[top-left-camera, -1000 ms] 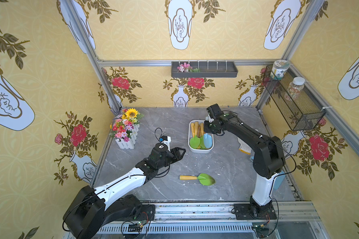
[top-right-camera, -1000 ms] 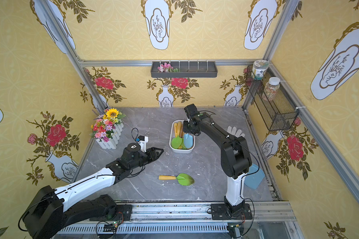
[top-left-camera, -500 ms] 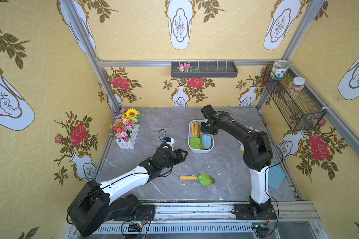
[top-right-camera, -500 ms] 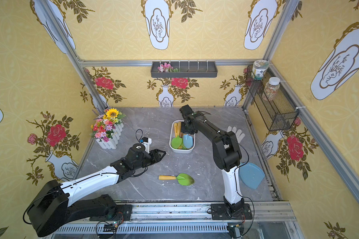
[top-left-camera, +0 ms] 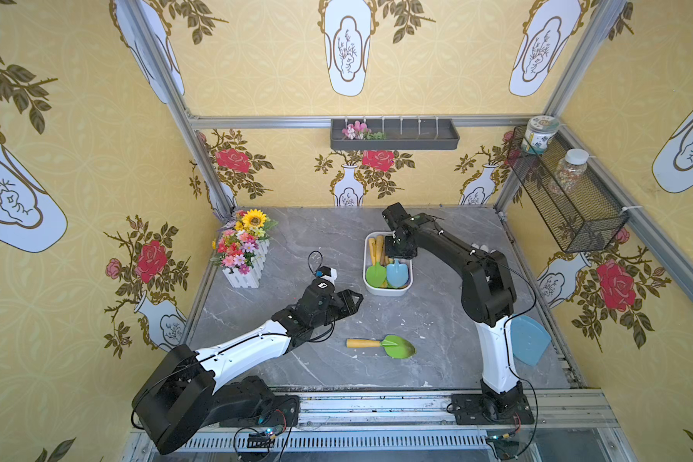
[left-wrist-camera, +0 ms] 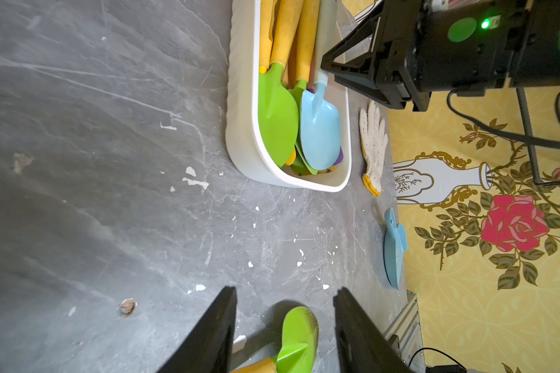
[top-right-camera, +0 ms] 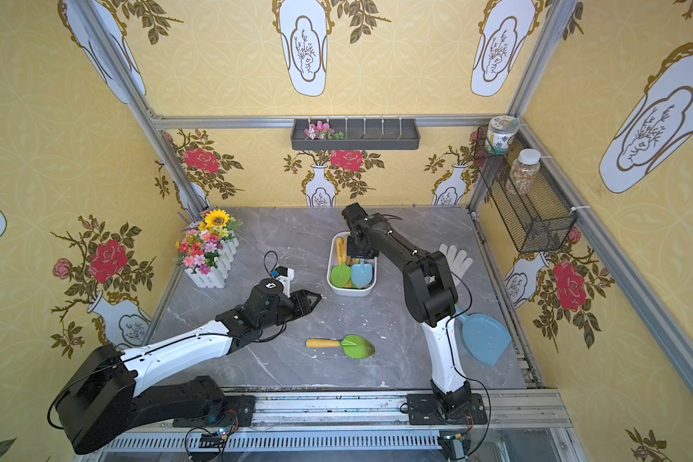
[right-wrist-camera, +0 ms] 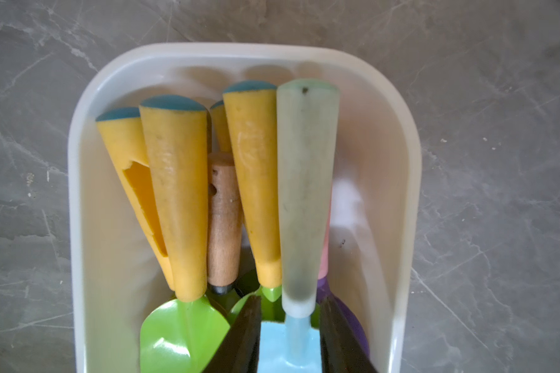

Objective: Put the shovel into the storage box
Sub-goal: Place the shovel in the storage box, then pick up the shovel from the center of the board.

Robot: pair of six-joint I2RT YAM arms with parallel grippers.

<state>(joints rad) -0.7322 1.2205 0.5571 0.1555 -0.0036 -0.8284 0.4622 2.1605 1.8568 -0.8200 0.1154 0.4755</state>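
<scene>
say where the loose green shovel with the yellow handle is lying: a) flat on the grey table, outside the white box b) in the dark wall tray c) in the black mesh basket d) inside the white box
a: in a top view the green shovel lies flat on the grey table, apart from the storage box and on the side of it nearer the robot's bases.

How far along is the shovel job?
Done: several shovels lie in the box, the blue shovel among them. In hand: nothing; the right gripper stands open astride the blue shovel's neck. To do: one green shovel on the table, untouched, near the open left gripper.
</scene>
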